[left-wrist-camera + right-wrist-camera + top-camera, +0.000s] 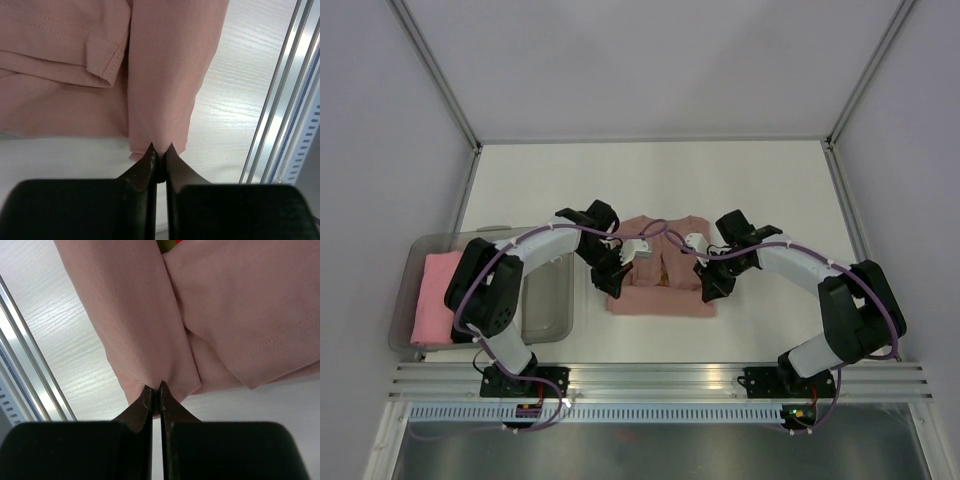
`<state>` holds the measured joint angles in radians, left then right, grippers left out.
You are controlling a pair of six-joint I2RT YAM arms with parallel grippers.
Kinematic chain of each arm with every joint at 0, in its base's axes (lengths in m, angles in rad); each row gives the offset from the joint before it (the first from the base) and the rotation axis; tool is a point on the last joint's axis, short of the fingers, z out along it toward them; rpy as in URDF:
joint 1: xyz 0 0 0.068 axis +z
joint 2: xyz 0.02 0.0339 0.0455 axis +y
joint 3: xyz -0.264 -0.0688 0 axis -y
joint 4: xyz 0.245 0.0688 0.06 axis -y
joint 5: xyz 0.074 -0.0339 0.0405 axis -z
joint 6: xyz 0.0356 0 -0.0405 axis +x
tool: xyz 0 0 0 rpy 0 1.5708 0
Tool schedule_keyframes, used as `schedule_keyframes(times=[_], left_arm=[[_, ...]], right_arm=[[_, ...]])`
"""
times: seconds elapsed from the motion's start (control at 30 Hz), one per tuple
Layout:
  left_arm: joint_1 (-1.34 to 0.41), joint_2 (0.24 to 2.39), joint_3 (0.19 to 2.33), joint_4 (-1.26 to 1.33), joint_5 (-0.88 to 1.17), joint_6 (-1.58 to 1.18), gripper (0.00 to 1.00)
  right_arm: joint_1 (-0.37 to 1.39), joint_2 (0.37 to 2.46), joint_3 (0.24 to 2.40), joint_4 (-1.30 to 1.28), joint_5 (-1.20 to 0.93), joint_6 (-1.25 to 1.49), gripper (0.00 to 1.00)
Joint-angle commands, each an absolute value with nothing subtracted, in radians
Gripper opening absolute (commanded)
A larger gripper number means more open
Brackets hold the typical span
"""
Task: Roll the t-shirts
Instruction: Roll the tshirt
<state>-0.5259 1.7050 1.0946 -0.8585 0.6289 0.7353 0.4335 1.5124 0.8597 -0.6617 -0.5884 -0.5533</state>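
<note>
Black fingers (144,172) of the left gripper (159,152): pressed together on a pinch of pink cloth, lower centre of the left wrist frame.
Fingers (142,410) of the right gripper (156,390): likewise clamped on a fold of the same cloth, lower centre of the right wrist frame.
T-shirt (660,285): dusty rose, folded narrow with the sleeves turned in, flat on the white surface (760,190) at mid-frame of the top view. Left gripper holds its lower-left corner, right gripper its lower-right corner.
Key relation: the held edge runs left to right across the frame. The rest of the garment lies beyond the fingers, toward the upper frame, with its long axis bottom to top. Both arms look equally near, so the roll would probably go upward from this edge, both ends together.
Rolled bundle (435,298): muted pink, inside the clear bin (548,322), left of frame, well apart from the grippers.
</note>
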Motion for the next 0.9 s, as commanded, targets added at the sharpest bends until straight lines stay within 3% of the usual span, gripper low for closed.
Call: schedule_keyframes(times=[0.0, 0.03, 0.13, 0.27, 0.3, 0.43, 0.53, 0.87], left_arm=[[-0.531, 1.710, 1.118, -0.802, 0.621, 0.672, 0.03], [-0.531, 1.718, 1.123, -0.801, 0.605, 0.666, 0.02], [-0.531, 1.739, 1.126, -0.795, 0.598, 0.655, 0.02], [-0.529, 1.773, 1.129, -0.790, 0.581, 0.626, 0.02], [-0.529, 1.784, 1.132, -0.790, 0.562, 0.621, 0.02], [-0.529, 1.815, 1.132, -0.773, 0.519, 0.589, 0.02], [-0.531, 1.819, 1.137, -0.762, 0.496, 0.572, 0.02], [-0.529, 1.830, 1.140, -0.758, 0.453, 0.548, 0.02]], right_arm=[[0.428, 1.513, 0.891, -0.637, -0.631, -0.531, 0.11], [0.428, 1.496, 0.888, -0.629, -0.597, -0.517, 0.20], [0.417, 1.432, 0.894, -0.617, -0.554, -0.482, 0.29], [0.413, 1.316, 0.910, -0.591, -0.523, -0.399, 0.32], [0.411, 1.299, 0.911, -0.571, -0.522, -0.365, 0.31], [0.455, 1.214, 0.827, -0.461, -0.581, -0.235, 0.06], [0.547, 1.177, 0.737, -0.339, -0.595, -0.123, 0.00], [0.612, 1.247, 0.638, -0.089, -0.457, -0.003, 0.00]])
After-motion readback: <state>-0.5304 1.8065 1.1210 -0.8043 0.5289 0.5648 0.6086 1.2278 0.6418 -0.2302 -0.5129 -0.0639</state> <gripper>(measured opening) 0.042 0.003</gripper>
